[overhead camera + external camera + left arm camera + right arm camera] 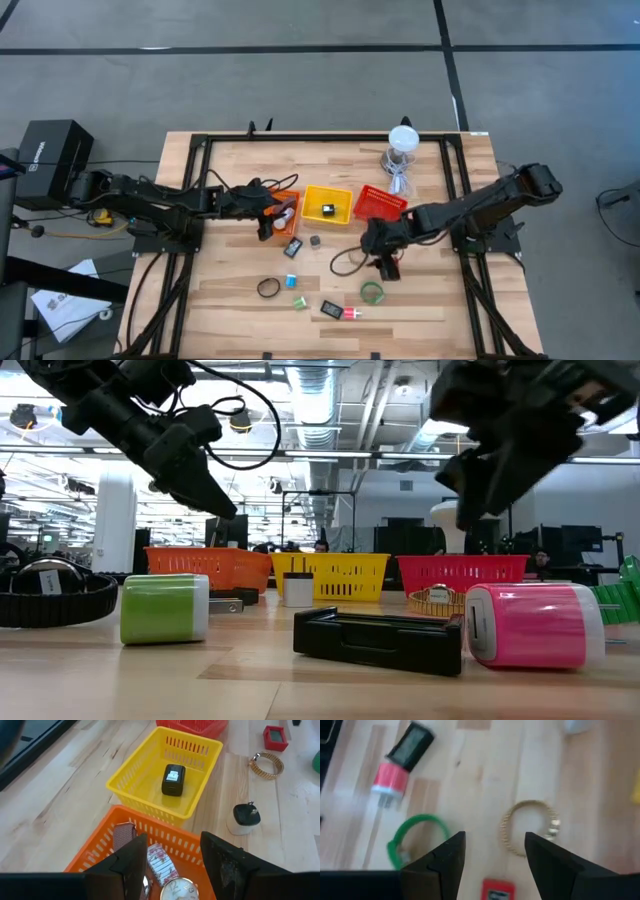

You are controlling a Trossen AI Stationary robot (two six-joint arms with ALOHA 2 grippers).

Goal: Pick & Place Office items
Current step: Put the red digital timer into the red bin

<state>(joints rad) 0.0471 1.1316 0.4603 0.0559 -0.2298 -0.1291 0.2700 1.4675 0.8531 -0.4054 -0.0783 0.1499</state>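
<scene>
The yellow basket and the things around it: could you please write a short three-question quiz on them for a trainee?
1. True or false: the yellow plastic mesh basket holds a small black block.
2. The left pincer hovers over which basket? A. the orange mesh basket B. the yellow one C. the red one
3. Short answer: the right pincer hangs over the thin gold ring; are its jaws open or shut?

Key: 1 true; 2 A; 3 open.

two dark, jointed arms trailing black cables, each ending in blunt, scuffed black fingers (134, 865).
</scene>
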